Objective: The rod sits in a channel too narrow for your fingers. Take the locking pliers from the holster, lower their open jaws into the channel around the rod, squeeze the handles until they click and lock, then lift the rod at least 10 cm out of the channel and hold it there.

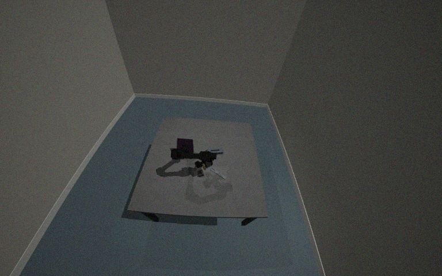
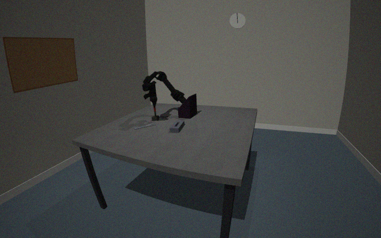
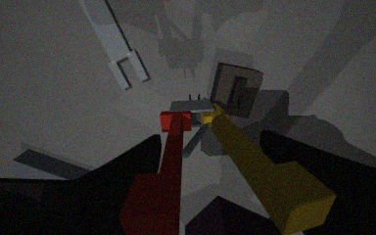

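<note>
Claw [image 1: 204, 165] [image 2: 154, 103] [image 3: 211, 138] partly open, gripping the locking pliers [image 1: 204, 167] [image 2: 154, 109] [image 3: 172, 152] by their handles above the holster [image 1: 200, 173] [image 2: 153, 119] [image 3: 254, 100]; extraction seems done, next calls for carrying them, jaws open, to the channel block [image 1: 220, 152] [image 2: 175, 130] [image 3: 49, 164], rod indistinct.
</note>
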Robot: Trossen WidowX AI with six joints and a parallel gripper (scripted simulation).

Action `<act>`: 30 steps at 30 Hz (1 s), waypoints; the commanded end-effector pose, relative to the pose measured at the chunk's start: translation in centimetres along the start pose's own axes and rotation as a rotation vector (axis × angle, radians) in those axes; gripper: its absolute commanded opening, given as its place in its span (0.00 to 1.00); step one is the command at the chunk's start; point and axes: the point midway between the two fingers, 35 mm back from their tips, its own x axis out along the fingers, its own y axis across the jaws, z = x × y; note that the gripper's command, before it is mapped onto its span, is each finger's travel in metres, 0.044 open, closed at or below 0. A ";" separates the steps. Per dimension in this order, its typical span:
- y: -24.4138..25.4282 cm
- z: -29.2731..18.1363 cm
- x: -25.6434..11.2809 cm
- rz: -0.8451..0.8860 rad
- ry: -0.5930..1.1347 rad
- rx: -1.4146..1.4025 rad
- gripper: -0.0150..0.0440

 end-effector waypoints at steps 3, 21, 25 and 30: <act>1.0 0.1 -0.3 0.013 -0.001 -0.037 0.80; 3.6 -0.3 -0.4 0.021 0.003 -0.146 0.80; 4.2 -0.4 -0.5 0.022 0.004 -0.171 0.80; 4.9 -0.5 -0.5 0.024 0.004 -0.201 0.80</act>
